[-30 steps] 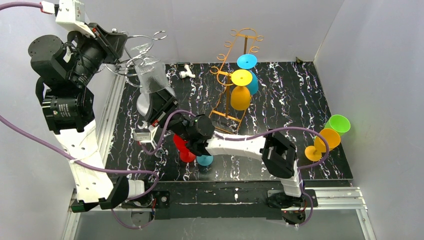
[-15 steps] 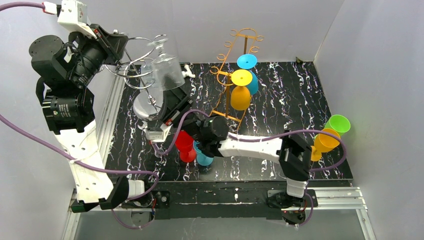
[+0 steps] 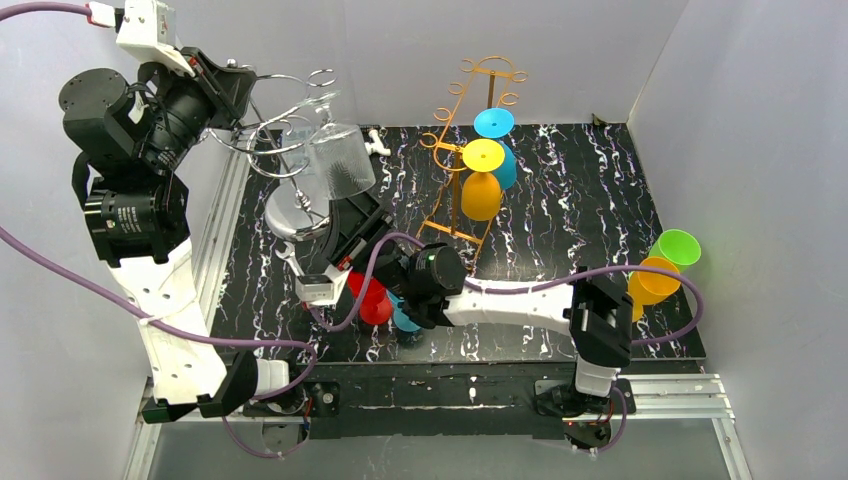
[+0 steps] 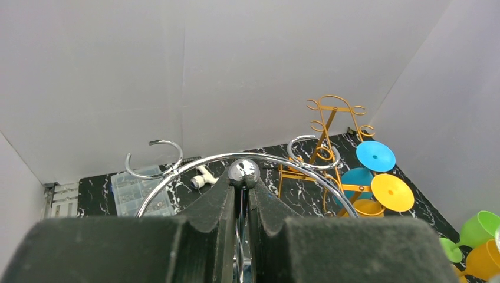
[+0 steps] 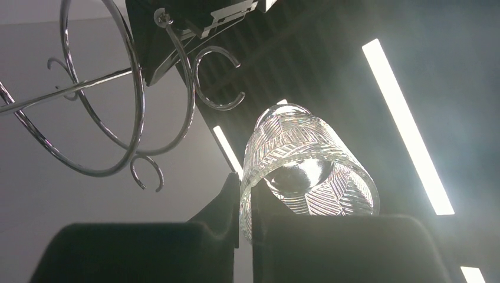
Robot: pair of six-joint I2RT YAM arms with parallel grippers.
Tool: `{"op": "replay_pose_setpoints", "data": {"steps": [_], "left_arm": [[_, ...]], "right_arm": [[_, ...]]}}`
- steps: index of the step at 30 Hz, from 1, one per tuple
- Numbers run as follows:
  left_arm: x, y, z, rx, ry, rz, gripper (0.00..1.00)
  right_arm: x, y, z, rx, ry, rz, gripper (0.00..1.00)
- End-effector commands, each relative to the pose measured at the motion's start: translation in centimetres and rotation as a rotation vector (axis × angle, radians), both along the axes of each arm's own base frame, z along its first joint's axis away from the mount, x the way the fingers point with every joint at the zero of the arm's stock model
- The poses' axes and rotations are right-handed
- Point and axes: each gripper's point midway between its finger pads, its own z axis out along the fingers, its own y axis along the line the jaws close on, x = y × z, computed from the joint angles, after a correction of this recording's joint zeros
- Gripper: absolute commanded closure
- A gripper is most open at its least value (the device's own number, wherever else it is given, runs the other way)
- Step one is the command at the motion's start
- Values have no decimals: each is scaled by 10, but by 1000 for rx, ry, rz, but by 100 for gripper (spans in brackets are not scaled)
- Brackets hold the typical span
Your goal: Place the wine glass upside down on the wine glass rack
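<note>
A clear cut-pattern wine glass (image 3: 340, 162) hangs in the air at the back left. My right gripper (image 3: 349, 203) is shut on its rim from below. In the right wrist view the bowl wall (image 5: 306, 177) sits pinched in my right gripper (image 5: 246, 191), with the mouth facing the camera. The chrome wire wine glass rack (image 3: 285, 125) is lifted off the table just left of the glass. My left gripper (image 3: 238, 95) is shut on its post, right under the ball top (image 4: 243, 171). Its curled hooks (image 5: 206, 76) are above and left of the glass.
An orange wire rack (image 3: 455, 175) holding blue and yellow glasses stands mid-table. A red glass (image 3: 372, 297) and a blue one (image 3: 405, 320) sit under my right arm. Green (image 3: 676, 247) and orange (image 3: 652, 280) glasses lie at the right edge. A white fitting (image 3: 375, 143) lies at the back.
My right arm has carried the clear glass to the right and turned it, so the bowl now sits beside the chrome rack's hooks. The left arm and rack have stayed put.
</note>
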Motion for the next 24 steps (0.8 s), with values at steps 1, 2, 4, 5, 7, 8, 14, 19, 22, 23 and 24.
{"op": "replay_pose_setpoints", "data": {"steps": [1, 2, 4, 5, 7, 8, 14, 19, 22, 23, 24], "left_arm": [[-22, 2, 64, 21, -252, 27, 100], [-21, 2, 64, 22, -251, 30, 100], [-20, 3, 64, 21, -250, 33, 100], [-19, 2, 63, 20, -248, 31, 100], [-19, 2, 64, 19, -249, 29, 100], [-19, 1, 64, 19, -248, 26, 100], [-21, -3, 66, 10, -252, 11, 100], [-27, -10, 67, -13, -249, -27, 100], [-28, -13, 65, -20, -239, -44, 100], [-29, -14, 64, -22, -234, -50, 100], [-29, -15, 64, -25, -233, -54, 100]], "right_arm": [[-31, -39, 40, 123, -146, -104, 99], [-33, -37, 39, 120, -149, -98, 99], [-36, -33, 36, 111, -146, -86, 99], [-37, -29, 33, 103, -143, -79, 99], [-37, -23, 27, 92, -136, -68, 99], [-37, -19, 24, 88, -130, -60, 99], [-33, -5, 10, 76, -88, -25, 99], [-31, -2, 8, 80, -77, -16, 99], [-31, -1, 10, 88, -73, -9, 99], [-31, -1, 10, 89, -72, -7, 99], [-31, -1, 11, 90, -70, -5, 99]]}}
